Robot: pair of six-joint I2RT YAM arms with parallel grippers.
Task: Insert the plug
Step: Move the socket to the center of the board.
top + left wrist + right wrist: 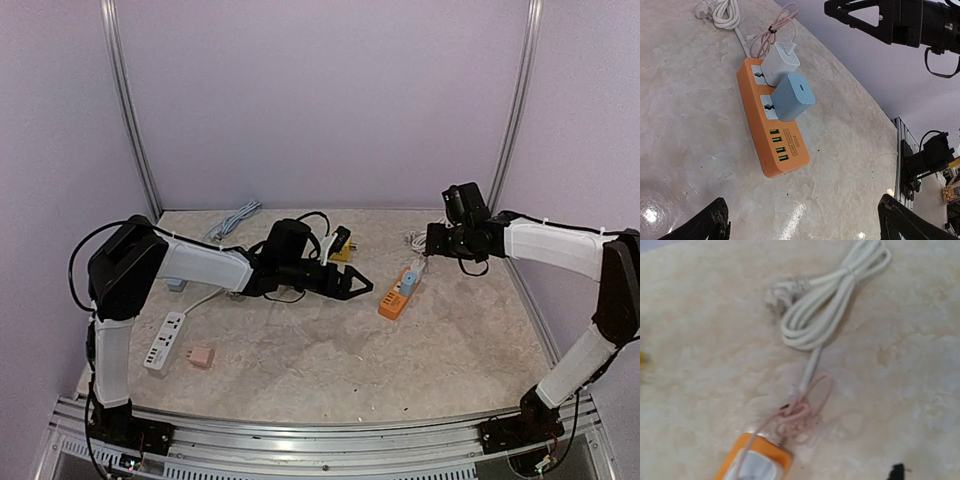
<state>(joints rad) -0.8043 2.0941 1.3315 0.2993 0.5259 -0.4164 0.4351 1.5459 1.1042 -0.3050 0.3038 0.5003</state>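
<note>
Left gripper (358,286): I see its jaws spread wide with nothing between them. It hangs low over the table (320,370), pointing toward the orange power strip (771,131).
Right gripper (429,245): it sits over the far end of the strip, near the coiled white cord (832,297). Its jaws are partly closed, and I cannot tell whether they hold anything.
Blue plug (793,96): it is on the strip's second socket, just beside the white charger (780,62) in the first. I cannot tell whether it is pressed fully home.
Pink cable (801,415): it runs from the white charger and lies bundled at the strip's far end.
Left side of table: I see a white power strip (165,341) and a pink adapter (203,356) lying near each other, well apart from the orange strip.
</note>
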